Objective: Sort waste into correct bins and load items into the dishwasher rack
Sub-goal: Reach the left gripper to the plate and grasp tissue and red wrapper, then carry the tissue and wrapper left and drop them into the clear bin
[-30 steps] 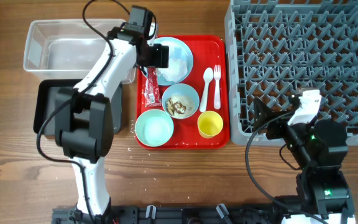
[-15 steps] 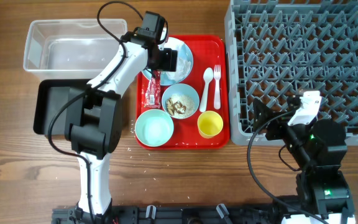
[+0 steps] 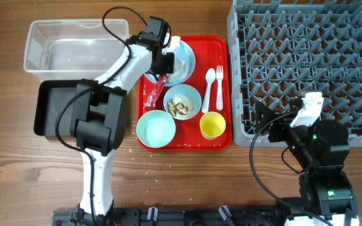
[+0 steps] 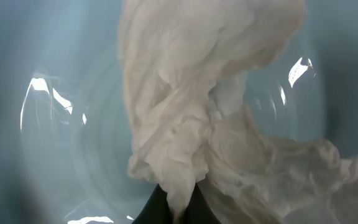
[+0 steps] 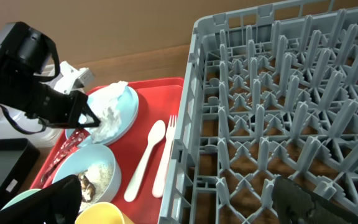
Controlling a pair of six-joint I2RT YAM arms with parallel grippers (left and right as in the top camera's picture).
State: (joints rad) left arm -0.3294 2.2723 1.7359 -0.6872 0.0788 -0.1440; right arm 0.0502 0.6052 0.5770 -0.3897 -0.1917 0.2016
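Found left gripper (image 4: 173,210) clamped on crumpled white tissue (image 4: 185,124) atop light blue plate (image 3: 188,53), far end of red tray (image 3: 222,50). Saw right gripper (image 5: 178,202) spread wide at dishwasher rack (image 3: 307,56) front edge.

Left gripper (image 3: 167,62) now onto tissue (image 4: 188,99)

wrapper (image 3: 151,95) print seems illegible

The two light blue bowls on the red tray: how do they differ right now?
The middle bowl holds white crumbs and brown bits; the corner bowl is empty. The middle bowl sits at the red tray's centre; the corner bowl sits at its near-left corner, beside the yellow cup. Both are light blue, round, upright.
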